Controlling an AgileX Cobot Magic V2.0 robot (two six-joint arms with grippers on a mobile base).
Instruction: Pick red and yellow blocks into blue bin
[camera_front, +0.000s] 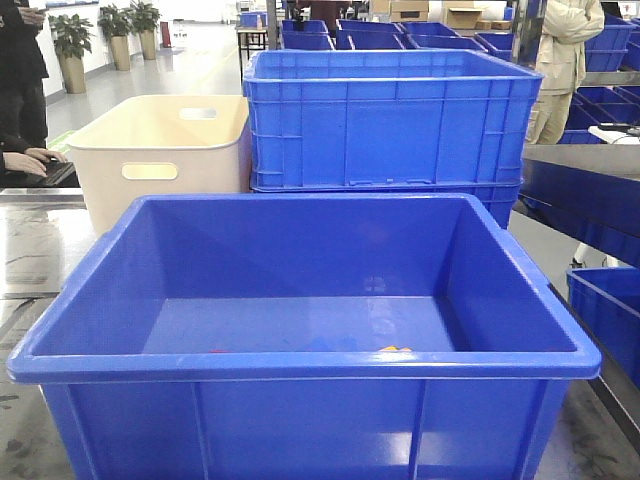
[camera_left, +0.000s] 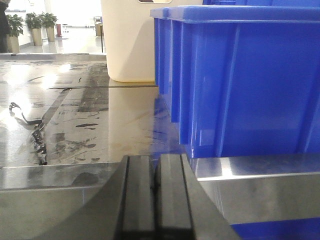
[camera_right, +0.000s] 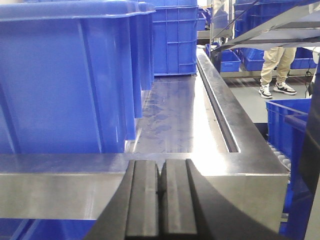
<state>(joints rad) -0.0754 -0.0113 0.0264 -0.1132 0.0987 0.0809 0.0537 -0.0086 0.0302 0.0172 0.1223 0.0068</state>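
— Blue bin first, the large glossy blue plastic tub with sloping walls and a thick rolled rim (camera_front: 300, 362); it fills the front view from about nine o'clock round to three, nearest the robot; its floor is mostly bare and shiny.

— And behind it?

— A ribbed straight-walled blue plastic crate (camera_front: 390, 120) at twelve to one o'clock; a cream plastic tub with slot handles (camera_front: 160, 150) at eleven; all on a scuffed steel table (camera_left: 60, 115).

— Where are the blocks?

— Only slivers show above the near rim at six o'clock; an orange-yellow speck (camera_front: 394, 349) and a red one (camera_front: 218, 349) low on the tub floor; too small to say whether these are the yellow brick and the red cube; if so, I judge the task near its end.

— The arms?

— Raised above table height; the left gripper (camera_left: 156, 190) has its black pads pressed together with nothing between; the right gripper (camera_right: 161, 195) likewise, closed and empty.

— Next move?

— Probably a check of the table for any remaining block; none shows in these views.
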